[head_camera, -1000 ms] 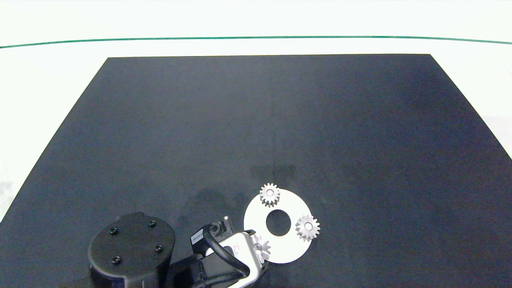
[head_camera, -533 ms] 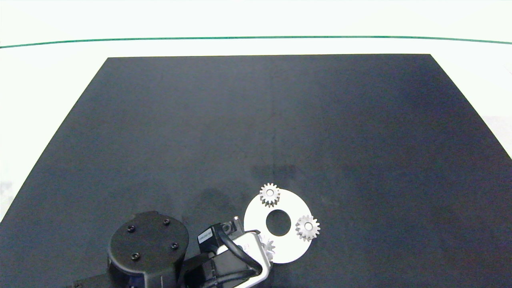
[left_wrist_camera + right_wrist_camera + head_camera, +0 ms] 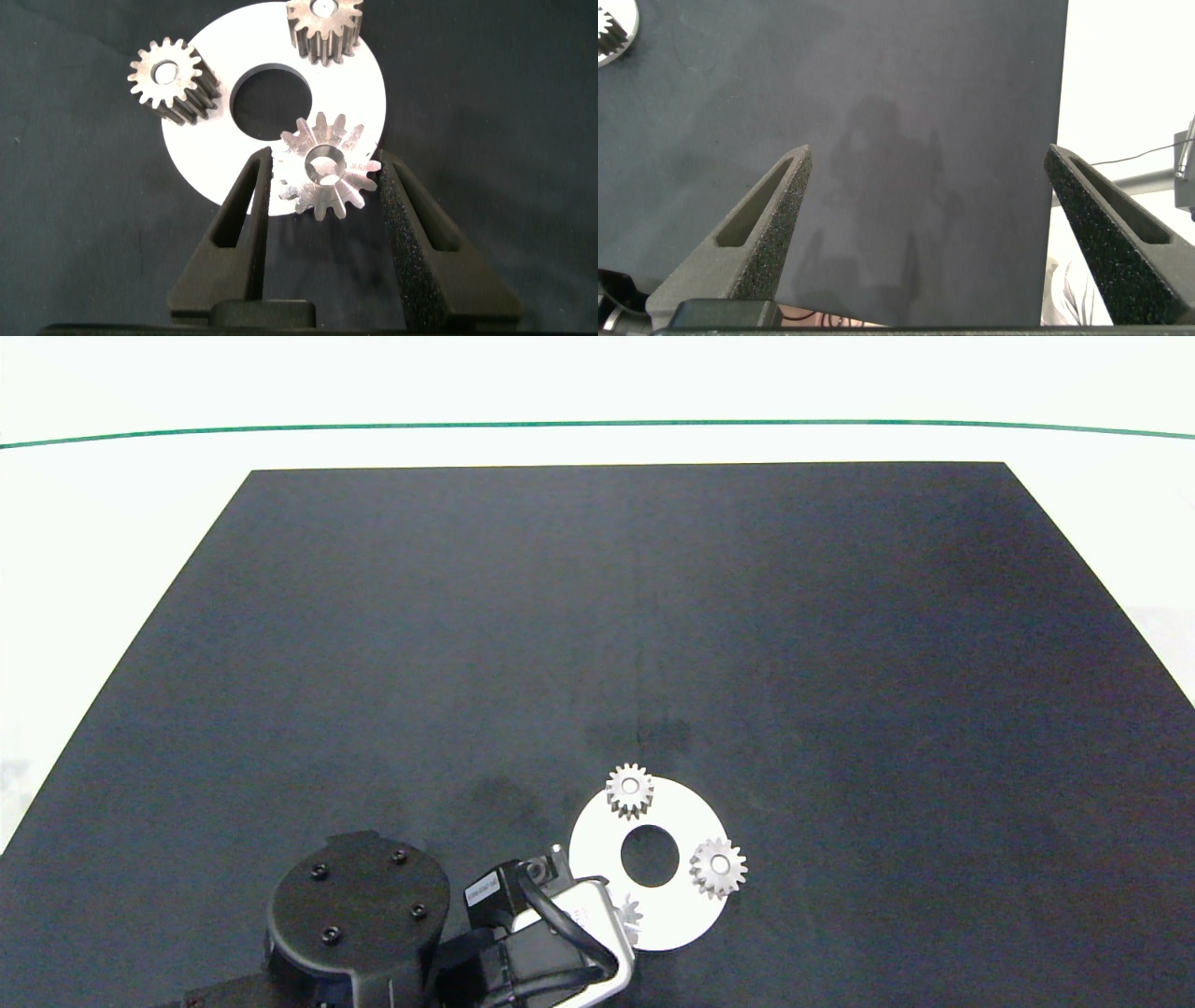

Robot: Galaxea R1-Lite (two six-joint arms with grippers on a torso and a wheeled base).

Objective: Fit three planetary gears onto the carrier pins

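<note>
Two toothed metal planetary gears (image 3: 630, 790) seated — left gripper (image 3: 326, 183) pinches third.

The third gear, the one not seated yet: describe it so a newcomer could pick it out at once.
Start at the white disc near the front edge of the dark mat. Two gears sit flat on pins on its far and right sides. The third gear is at the disc's near-left edge, between the fingers of the left gripper, and unlike the others it is tilted, its centre hole open.
</note>
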